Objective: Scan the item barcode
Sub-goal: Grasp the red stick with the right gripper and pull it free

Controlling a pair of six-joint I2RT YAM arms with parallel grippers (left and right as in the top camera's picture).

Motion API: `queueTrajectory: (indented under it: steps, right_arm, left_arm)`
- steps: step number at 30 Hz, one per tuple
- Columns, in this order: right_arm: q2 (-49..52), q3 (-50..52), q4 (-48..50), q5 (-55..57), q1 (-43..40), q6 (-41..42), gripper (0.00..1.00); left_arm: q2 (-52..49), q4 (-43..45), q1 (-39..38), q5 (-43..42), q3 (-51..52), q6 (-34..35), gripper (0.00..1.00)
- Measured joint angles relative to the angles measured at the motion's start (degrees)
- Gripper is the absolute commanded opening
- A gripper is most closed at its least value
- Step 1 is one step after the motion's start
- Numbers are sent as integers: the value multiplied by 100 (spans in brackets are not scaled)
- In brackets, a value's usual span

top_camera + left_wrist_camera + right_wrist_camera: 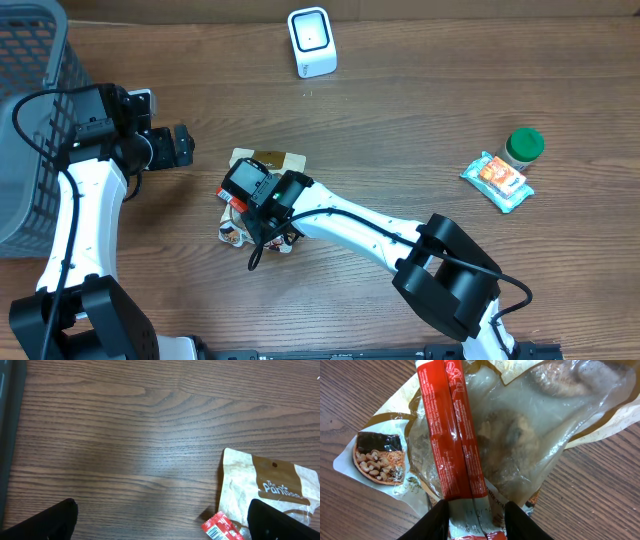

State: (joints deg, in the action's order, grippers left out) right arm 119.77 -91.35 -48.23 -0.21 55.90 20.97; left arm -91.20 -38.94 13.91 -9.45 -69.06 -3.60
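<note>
**Overhead.** A brown wood-grain table [420, 100] fills the whole view. Near its middle lies a brown-and-cream pouch [265, 160]. The right gripper [262, 210] sits on top of the pouch and hides most of it. The left gripper [188, 146] hangs just left of the pouch with its jaws spread and nothing between them. A grey mesh basket [30, 100] stands further left of the pouch. A white scanner [311, 42] sits beyond the pouch, well apart from it. Far to the right of the pouch are a green-lidded jar [523, 146] and a flat orange-and-teal packet [497, 181], close together.

**Left wrist.** Bare wood with long streaked grain takes up most of the frame. The pouch lies at lower right, with white lettering on its brown panel. A red packet [220, 527] pokes out at the pouch's lower left edge, showing a small barcode. The dark fingers [50, 522] stand wide apart at the bottom corners.

**Right wrist.** The red packet lies lengthwise on the pouch's clear window. The black fingers [432, 525] are closing on both sides of its near end. A picture of nuts marks the pouch's left corner, and wood shows around the pouch.
</note>
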Motion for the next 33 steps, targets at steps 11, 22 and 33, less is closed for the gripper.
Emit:
queueTrajectory:
  steps: [11,22,33]
  right_arm:
    - [0,190,-22,-44,2,9,15]
    - [0,153,-120,-105,-48,4,4]
    - [-612,92,-726,-422,-686,-531,4]
  left_arm:
    - [0,0,0,0,0,0,100]
    - [0,0,0,0,0,0,100]
    - [0,0,0,0,0,0,100]
